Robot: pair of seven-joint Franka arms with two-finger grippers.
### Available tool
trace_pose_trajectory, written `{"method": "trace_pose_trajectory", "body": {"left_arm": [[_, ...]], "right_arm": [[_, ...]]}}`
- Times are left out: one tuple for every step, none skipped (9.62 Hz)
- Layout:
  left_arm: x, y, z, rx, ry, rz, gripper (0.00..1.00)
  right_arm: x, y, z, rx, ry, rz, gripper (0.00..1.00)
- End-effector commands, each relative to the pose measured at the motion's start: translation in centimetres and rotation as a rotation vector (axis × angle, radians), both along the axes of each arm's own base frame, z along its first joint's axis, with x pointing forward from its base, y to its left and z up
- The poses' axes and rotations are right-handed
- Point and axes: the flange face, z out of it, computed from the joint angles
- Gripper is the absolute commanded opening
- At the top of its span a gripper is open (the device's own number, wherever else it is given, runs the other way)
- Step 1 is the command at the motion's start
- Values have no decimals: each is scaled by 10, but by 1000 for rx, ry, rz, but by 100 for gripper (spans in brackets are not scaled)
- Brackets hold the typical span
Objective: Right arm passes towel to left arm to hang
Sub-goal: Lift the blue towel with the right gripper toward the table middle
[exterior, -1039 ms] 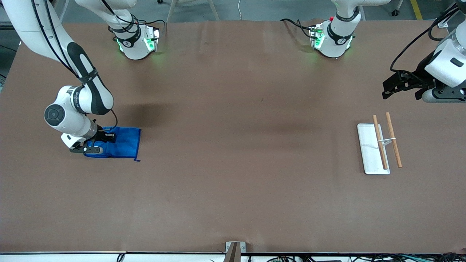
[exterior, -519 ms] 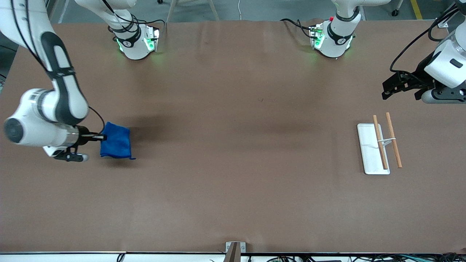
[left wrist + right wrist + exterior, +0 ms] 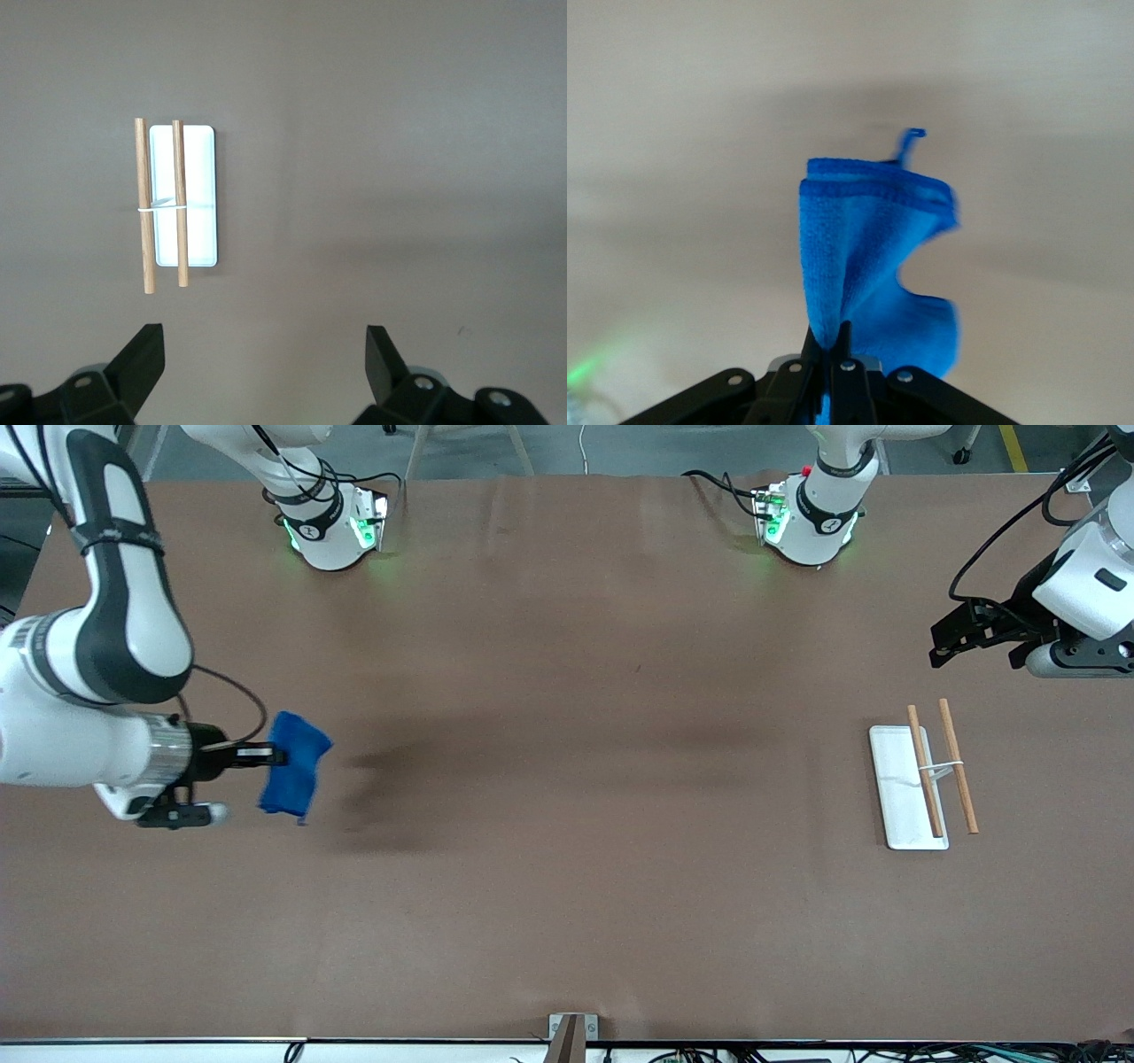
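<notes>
The bright blue towel (image 3: 292, 772) hangs bunched in the air over the right arm's end of the table. My right gripper (image 3: 276, 755) is shut on its edge. In the right wrist view the towel (image 3: 868, 257) droops from the gripper (image 3: 835, 341), its small loop thread (image 3: 911, 140) at the far corner. My left gripper (image 3: 941, 646) is open and empty, up over the left arm's end of the table; its fingertips (image 3: 142, 359) stand wide apart in the left wrist view. The left arm waits.
A white rack (image 3: 897, 788) with two wooden rods (image 3: 959, 765) stands upright near the left arm's end of the table, nearer the front camera than the left gripper. It shows in the left wrist view (image 3: 197, 195). Both arm bases stand along the table's back edge.
My right gripper has lifted the towel off the table, and the towel now hangs bunched in the air. The left arm has not moved.
</notes>
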Motion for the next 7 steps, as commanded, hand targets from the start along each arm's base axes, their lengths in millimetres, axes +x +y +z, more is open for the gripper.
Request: {"method": "trace_pose_trajectory", "body": {"left_arm": [[3,-1,-17,23,35,7,100],[3,-3,-16,20,36,7,100],[3,-2,-17,16,38,9,100],[3,-4,-17,10,38,6,100],[2,-5,-19,7,42,5,100],[1,-7,-22,1,52,2,100],[-1,-12,-29,-52,72,-8,100]], "right_arm": [[-10,60,9,183,30,7,1],[-18,98,16,260,33,31,0],[-26,134,17,347,29,31,0],[-35,169,20,425,29,34,1],[-45,208,21,503,38,31,0],[-53,244,14,570,40,16,1],[-64,281,2,633,27,21,0]]}}
